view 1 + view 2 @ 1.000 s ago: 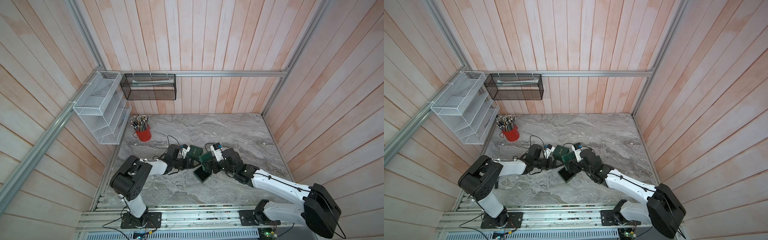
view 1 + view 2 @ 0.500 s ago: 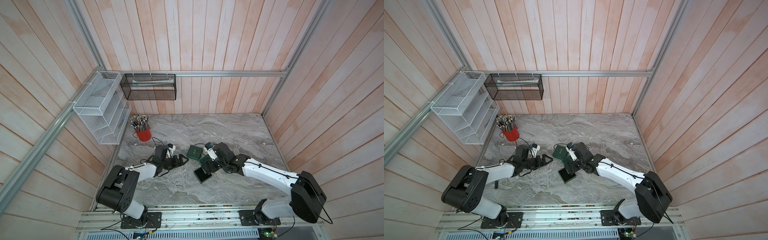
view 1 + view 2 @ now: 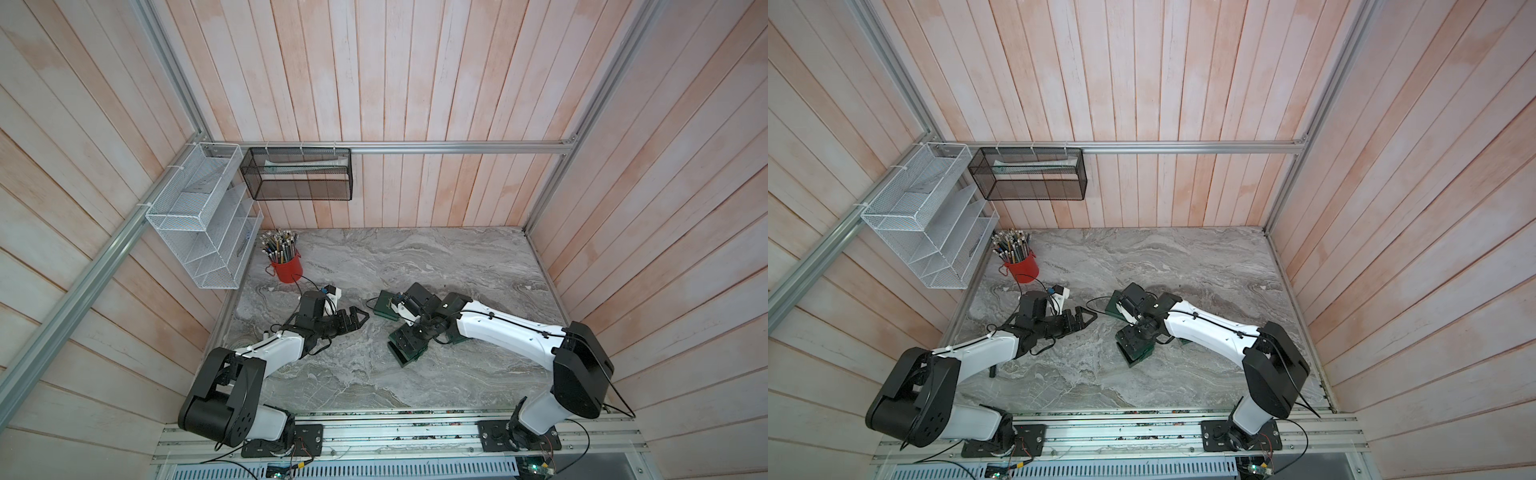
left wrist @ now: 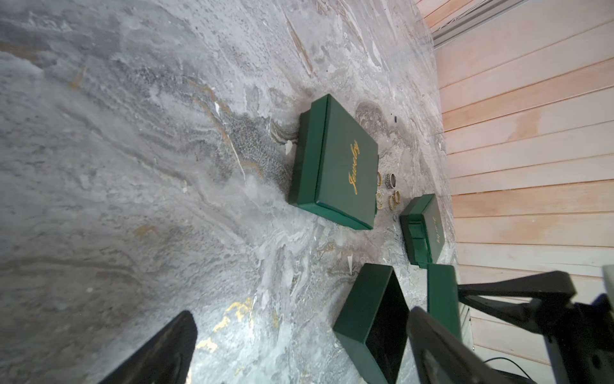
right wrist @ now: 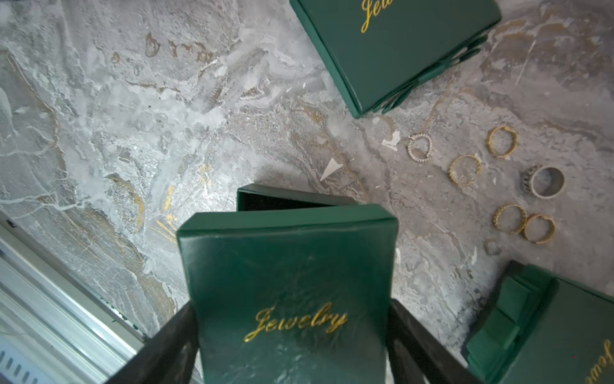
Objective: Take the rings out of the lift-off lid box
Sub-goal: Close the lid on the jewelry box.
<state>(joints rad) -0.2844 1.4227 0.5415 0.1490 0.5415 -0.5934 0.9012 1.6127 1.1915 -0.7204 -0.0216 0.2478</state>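
Note:
My right gripper (image 5: 292,332) is shut on the green lift-off lid (image 5: 289,282) marked "Jewelry", one finger on each side. It holds the lid tilted just above the open box base (image 5: 285,199), whose inside looks dark. In both top views the lid and base (image 3: 409,347) (image 3: 1133,343) overlap under this gripper. Several rings (image 5: 465,168), mostly gold plus a wide silvery band (image 5: 546,182), lie loose on the marble beside the base. My left gripper (image 3: 359,318) (image 4: 300,316) stands open and empty, off to the left of the boxes.
A larger closed green box (image 4: 345,166) (image 3: 386,305) lies beyond the rings. A smaller green box with a bow (image 4: 428,229) sits near them. At the back left stand a red cup of pencils (image 3: 286,266), a white wire rack (image 3: 199,224) and a black mesh basket (image 3: 297,174).
My left gripper has drawn back to the left, away from the boxes. The right arm's elbow has swung in to the left, with the lid still in its gripper.

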